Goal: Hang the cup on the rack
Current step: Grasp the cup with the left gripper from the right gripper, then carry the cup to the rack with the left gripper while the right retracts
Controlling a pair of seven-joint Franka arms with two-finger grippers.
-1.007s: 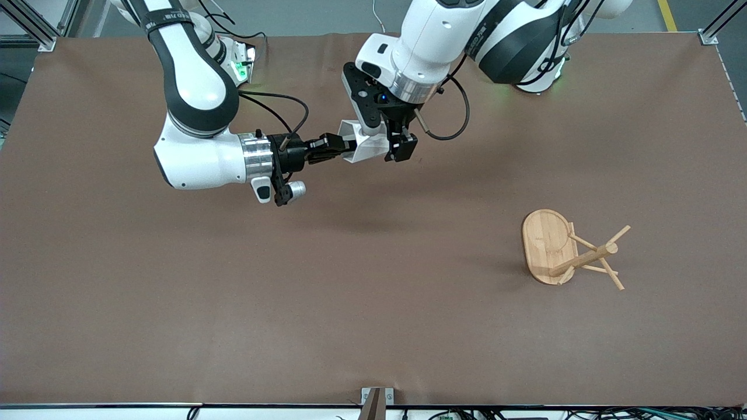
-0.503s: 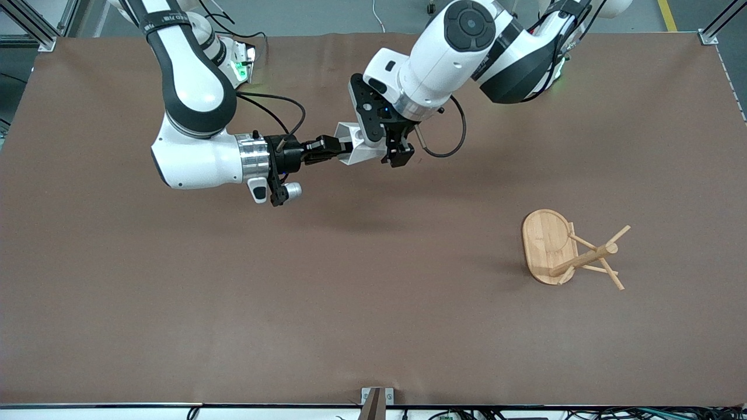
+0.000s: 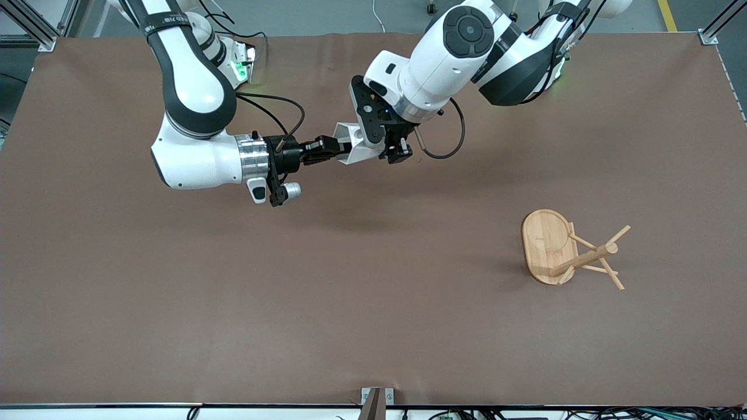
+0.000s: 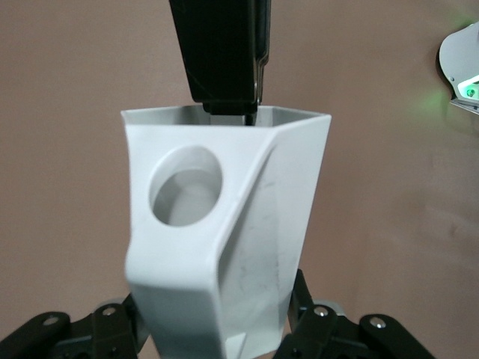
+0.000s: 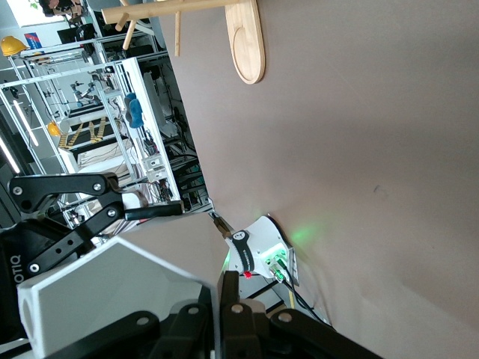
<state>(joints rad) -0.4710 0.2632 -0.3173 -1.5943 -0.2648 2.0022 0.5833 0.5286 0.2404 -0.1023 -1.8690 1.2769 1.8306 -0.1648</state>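
The white faceted cup (image 3: 357,146) hangs in the air over the table's half nearest the robots' bases, held between both arms. My right gripper (image 3: 337,148) is shut on the cup's rim wall, one finger inside (image 4: 221,60) and one outside. My left gripper (image 3: 392,153) is shut on the cup's lower body, its fingers pressed against both sides near the base (image 4: 217,329). The handle with its round hole (image 4: 187,185) faces the left wrist camera. The bamboo rack (image 3: 548,245) stands upright toward the left arm's end, nearer the front camera, with its post (image 3: 583,258) and pegs bare.
A small white box with a green light (image 3: 240,63) sits by the right arm's base. A black cable (image 3: 449,149) loops beside the left wrist. In the right wrist view the rack's oval base (image 5: 245,37) shows on the brown table.
My left gripper has closed on the cup's lower body. The left arm turned and shifted slightly toward the right arm; the cup and right gripper barely moved.
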